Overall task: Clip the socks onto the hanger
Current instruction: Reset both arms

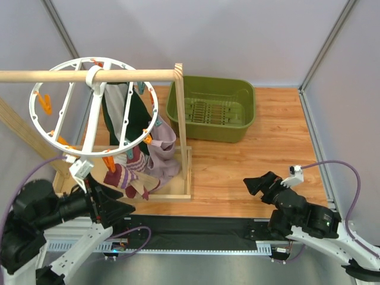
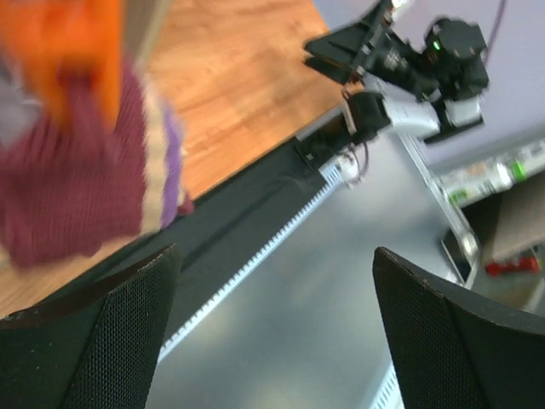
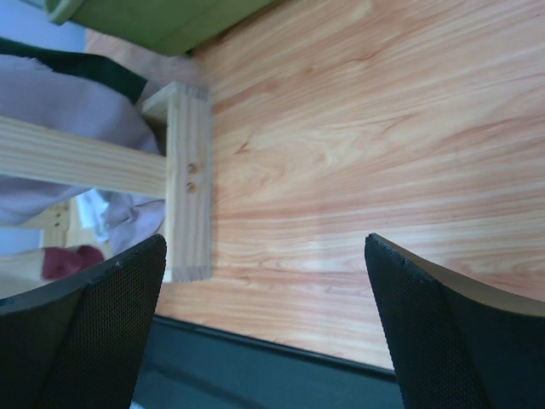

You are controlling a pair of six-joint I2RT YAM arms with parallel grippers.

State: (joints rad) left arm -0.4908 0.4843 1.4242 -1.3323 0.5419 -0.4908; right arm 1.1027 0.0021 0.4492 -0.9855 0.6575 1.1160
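The white wheel-shaped hanger [image 1: 44, 127] hangs by its hook from a wooden rod [image 1: 53, 75]. Maroon and cream striped socks [image 1: 126, 175] dangle from orange clips [image 1: 108, 161] at the ring's near edge. My left gripper [image 1: 116, 209] is open just below and in front of them, holding nothing. In the left wrist view a blurred maroon sock [image 2: 77, 187] hangs under an orange clip [image 2: 77, 43], up and left of the open left gripper [image 2: 277, 332]. My right gripper [image 1: 260, 185] is open over the wooden table, empty. The right wrist view shows the open right gripper [image 3: 264, 324] and a maroon sock tip [image 3: 72, 260].
A mauve garment [image 1: 163, 151] and a dark green and white garment [image 1: 127, 113] hang inside the wooden frame [image 1: 181, 119]. An olive green basin [image 1: 211, 110] sits at the back. The frame's base post [image 3: 187, 179] lies left of the right gripper. Black strip [image 1: 196, 228] along the near edge.
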